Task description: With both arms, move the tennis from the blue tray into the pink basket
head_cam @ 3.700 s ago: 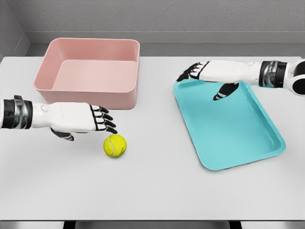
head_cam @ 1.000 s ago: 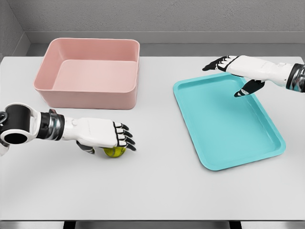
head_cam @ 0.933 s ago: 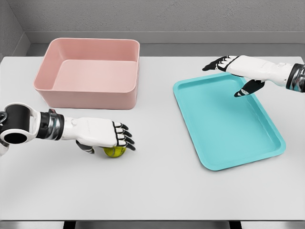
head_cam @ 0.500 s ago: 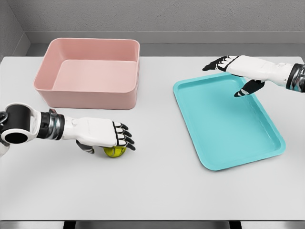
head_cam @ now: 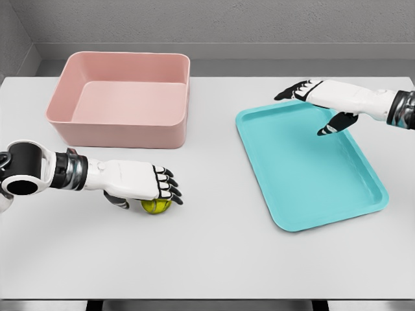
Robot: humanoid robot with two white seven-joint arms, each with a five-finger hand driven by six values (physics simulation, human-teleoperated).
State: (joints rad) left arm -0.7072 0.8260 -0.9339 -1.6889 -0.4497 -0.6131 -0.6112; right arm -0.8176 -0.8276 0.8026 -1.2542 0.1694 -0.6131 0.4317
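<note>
Head view. The yellow-green ball [head_cam: 156,206] lies on the white table [head_cam: 207,259], outside the blue tray [head_cam: 311,168] and in front of the pink basket [head_cam: 123,97]; being round, it shows no long axis or heading. The left hand [head_cam: 139,183] lies palm-down on top of it, fingers curled over the ball, thumb tucked beneath at its left. The right hand [head_cam: 318,100] hovers above the tray's far edge, fingers extended, holding nothing. Bare table separates ball from basket wall, and the basket's top stands open.
</note>
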